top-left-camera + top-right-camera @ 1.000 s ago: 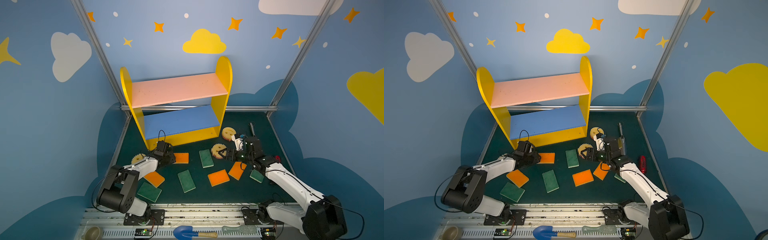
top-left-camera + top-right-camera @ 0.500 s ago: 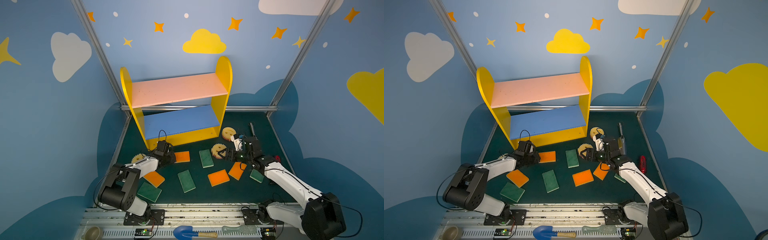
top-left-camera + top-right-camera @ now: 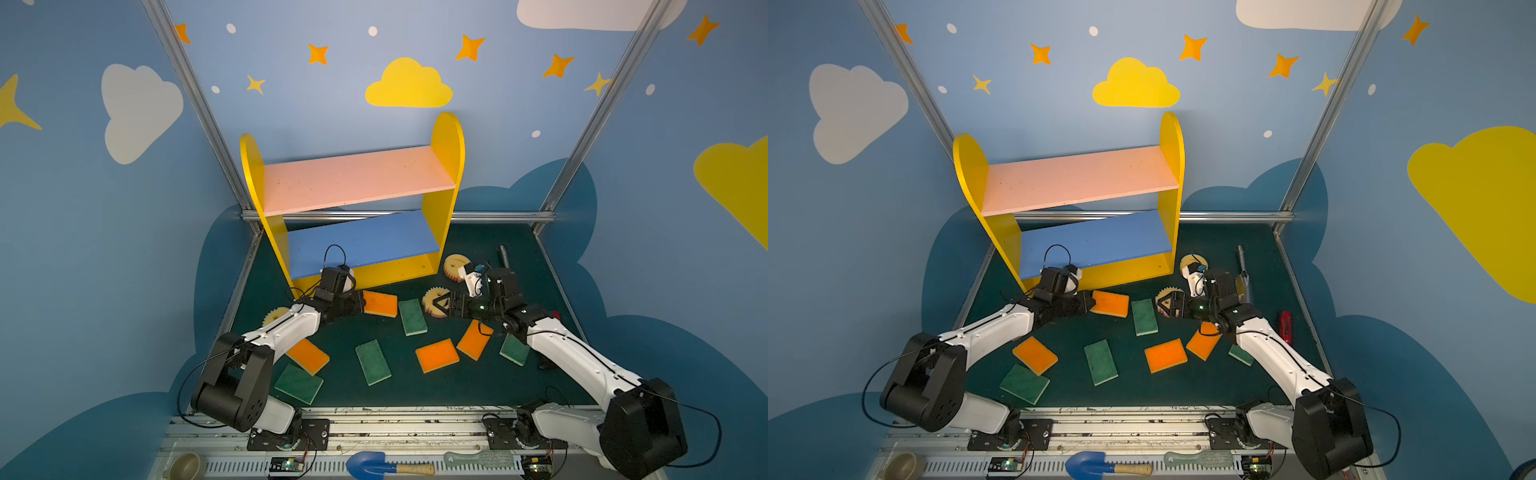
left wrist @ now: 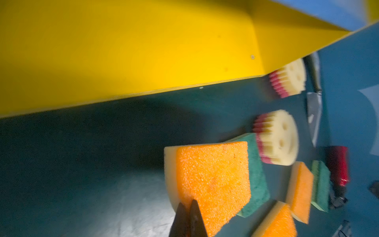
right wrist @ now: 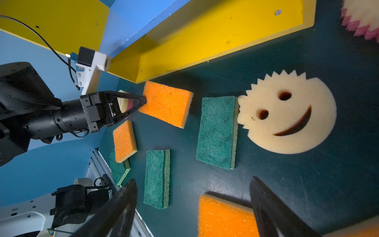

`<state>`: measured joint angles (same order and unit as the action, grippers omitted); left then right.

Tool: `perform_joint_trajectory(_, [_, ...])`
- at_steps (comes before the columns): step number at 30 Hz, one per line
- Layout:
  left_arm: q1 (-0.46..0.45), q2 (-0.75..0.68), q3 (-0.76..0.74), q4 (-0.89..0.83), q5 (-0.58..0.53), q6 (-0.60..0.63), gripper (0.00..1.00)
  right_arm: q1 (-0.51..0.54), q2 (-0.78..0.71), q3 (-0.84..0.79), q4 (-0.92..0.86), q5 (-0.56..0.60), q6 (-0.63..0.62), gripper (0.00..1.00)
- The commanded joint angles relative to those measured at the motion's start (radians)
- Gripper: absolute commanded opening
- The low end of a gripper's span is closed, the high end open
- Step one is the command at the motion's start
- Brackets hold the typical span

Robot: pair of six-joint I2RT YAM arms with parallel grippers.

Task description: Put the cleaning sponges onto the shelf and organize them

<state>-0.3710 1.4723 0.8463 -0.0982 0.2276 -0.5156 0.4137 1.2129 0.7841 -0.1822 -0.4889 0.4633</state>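
Orange-topped sponge [image 5: 166,103], one corner pinched by fingers of the left gripper [image 5: 143,100] (tips nearly meeting); its long axis runs along the shelf [image 5: 205,37] front; right gripper [image 5: 192,182] fingers spread wide, holding nothing.

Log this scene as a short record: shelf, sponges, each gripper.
shelf: both boards bare
sponges: one orange held off the floor, the rest on it, none shelved
left gripper: shut on a corner of the orange sponge beside the shelf base
right gripper: open, holding nothing, close to the smiley sponge
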Motion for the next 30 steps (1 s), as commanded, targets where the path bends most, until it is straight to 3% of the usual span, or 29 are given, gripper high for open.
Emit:
perform_joint_trajectory(1, [-0.037, -0.015, 0.069, -0.052, 0.117, 0.041, 0.03, -0.014, 0.010, 0.027, 0.013, -0.071, -0.006, 0.86])
perform_joint_trajectory(9, [-0.062, -0.016, 0.138, -0.020, 0.297, 0.026, 0.03, -0.054, 0.107, 0.069, 0.067, -0.221, 0.068, 0.83])
perform_joint_trajectory(13, [-0.062, -0.023, 0.154, -0.014, 0.325, 0.023, 0.03, -0.056, 0.160, 0.095, 0.099, -0.270, 0.091, 0.72])
perform_joint_trajectory(21, [-0.055, -0.019, 0.158, 0.037, 0.383, -0.002, 0.03, -0.055, 0.232, 0.119, 0.173, -0.319, 0.132, 0.64])
perform_joint_trajectory(30, [-0.052, -0.003, 0.172, 0.090, 0.426, -0.039, 0.03, -0.056, 0.243, 0.140, 0.167, -0.381, 0.131, 0.36])
